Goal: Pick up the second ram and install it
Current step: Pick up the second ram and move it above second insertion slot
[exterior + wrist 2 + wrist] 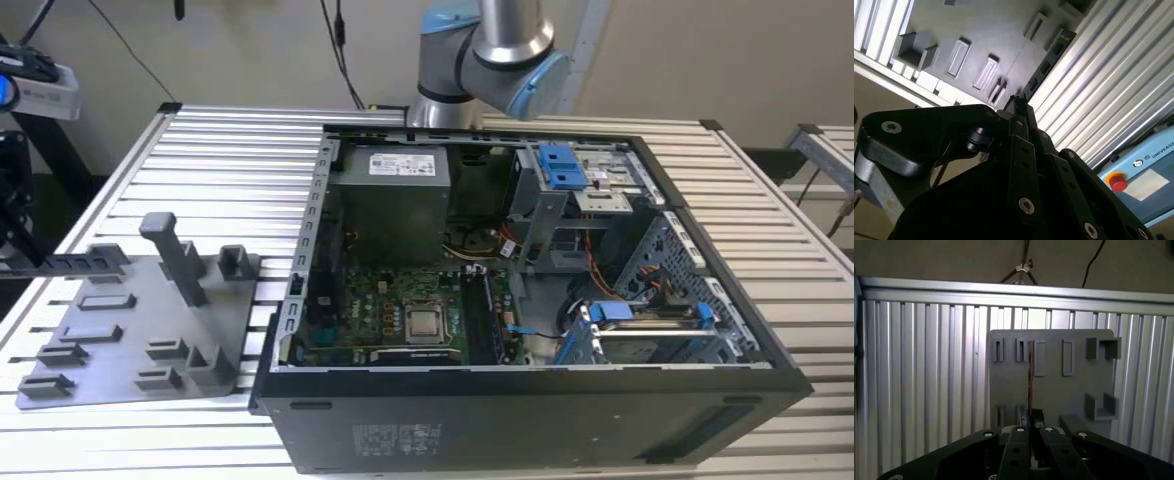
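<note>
Both fingers of my end effector are clamping the ram, which is sticking straight out beyond them, over the grey tray.

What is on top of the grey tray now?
On the grey tray stand its own upright posts. The table slats beneath the tray are covered.

Open air between end effector and upright posts of grey tray.
</note>
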Robot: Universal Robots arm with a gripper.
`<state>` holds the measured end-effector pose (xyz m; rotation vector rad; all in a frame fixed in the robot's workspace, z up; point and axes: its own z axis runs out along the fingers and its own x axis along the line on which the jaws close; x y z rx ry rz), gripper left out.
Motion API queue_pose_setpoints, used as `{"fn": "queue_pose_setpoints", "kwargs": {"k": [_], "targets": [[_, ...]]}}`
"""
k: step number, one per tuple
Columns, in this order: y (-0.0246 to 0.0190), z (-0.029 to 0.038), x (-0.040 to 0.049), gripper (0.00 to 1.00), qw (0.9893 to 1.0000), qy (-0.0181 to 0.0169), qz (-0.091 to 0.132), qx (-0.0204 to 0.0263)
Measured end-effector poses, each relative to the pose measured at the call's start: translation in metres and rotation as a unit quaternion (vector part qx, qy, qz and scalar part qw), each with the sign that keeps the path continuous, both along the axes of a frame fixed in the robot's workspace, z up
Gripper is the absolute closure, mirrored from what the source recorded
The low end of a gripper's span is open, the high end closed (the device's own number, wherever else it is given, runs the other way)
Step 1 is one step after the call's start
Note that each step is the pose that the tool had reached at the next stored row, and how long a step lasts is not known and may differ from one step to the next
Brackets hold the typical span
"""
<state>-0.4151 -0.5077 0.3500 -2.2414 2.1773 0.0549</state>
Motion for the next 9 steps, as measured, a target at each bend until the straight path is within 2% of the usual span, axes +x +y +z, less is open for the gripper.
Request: {"fn": "queue_pose_setpoints", "kwargs": {"k": [9], "targets": [[0.0000,0.0142,0.0000,0.86,1.0000,0.0000,0.000,-0.0010]]}}
